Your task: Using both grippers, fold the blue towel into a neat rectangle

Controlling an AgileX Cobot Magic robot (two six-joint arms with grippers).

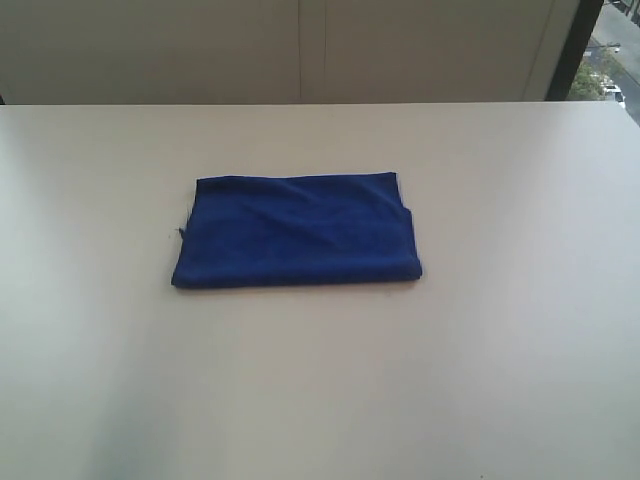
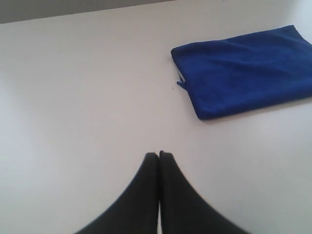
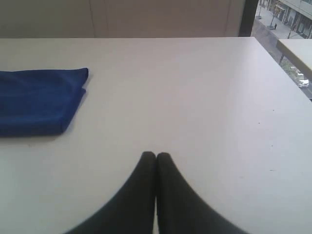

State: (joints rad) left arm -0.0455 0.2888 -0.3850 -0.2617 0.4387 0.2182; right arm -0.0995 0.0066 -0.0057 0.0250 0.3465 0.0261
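The blue towel (image 1: 297, 232) lies folded into a flat rectangle at the middle of the white table (image 1: 500, 350). No arm shows in the exterior view. In the left wrist view my left gripper (image 2: 159, 154) hovers over bare table, its black fingers pressed together with nothing between them, and the towel (image 2: 246, 70) lies well away from the tips. My right gripper (image 3: 156, 154) is likewise shut and empty, apart from the towel (image 3: 39, 100), which shows one folded end.
A beige wall (image 1: 300, 50) runs behind the table's far edge. A window (image 1: 610, 50) with a street view sits at the far right. The table's right edge (image 3: 287, 73) shows in the right wrist view.
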